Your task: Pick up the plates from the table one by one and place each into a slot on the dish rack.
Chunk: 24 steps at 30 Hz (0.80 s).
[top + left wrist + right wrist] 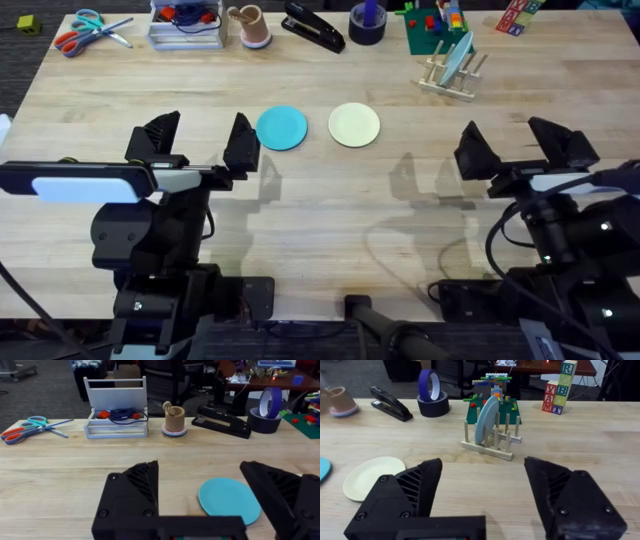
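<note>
A bright blue plate [281, 128] and a cream-yellow plate [354, 125] lie flat side by side on the wooden table [320, 220]. Far right stands the small dish rack [452, 78], with a pale grey-blue plate [459, 54] upright in a slot. My left gripper [200, 140] is open, just left of the blue plate [229, 500], holding nothing. Open too, my right gripper [520, 147] hovers right of the cream plate [372, 477] and short of the rack [490, 446]; the racked plate [486, 420] lies straight ahead of it.
Along the far edge sit scissors [88, 28], a white tray of supplies [186, 25], a wooden cup [250, 25], a black stapler [313, 27], a dark tape roll [367, 23], a green brick plate [432, 30] behind the rack, and letter blocks [560, 387].
</note>
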Each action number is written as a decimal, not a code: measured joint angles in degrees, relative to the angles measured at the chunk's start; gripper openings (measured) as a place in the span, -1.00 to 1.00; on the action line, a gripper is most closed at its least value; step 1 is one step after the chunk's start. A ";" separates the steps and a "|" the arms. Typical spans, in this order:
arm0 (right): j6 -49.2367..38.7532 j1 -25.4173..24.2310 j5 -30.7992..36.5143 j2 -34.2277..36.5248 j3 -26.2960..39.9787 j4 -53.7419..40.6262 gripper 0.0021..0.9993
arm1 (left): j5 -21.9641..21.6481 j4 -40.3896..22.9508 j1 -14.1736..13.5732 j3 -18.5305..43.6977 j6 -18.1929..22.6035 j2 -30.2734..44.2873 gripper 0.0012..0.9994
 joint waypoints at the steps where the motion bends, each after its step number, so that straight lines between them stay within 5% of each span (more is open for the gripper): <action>1: 0.00 0.00 0.00 0.00 0.00 0.00 0.99 | 0.00 0.00 0.00 0.00 0.00 0.00 0.99; 20: 0.26 0.00 0.00 0.04 -0.04 3.80 0.99 | 0.45 -1.27 0.00 0.60 0.00 0.00 0.99; 24: 0.85 0.00 0.00 0.09 2.67 4.85 0.99 | 1.40 -8.31 0.00 9.30 0.00 0.00 0.99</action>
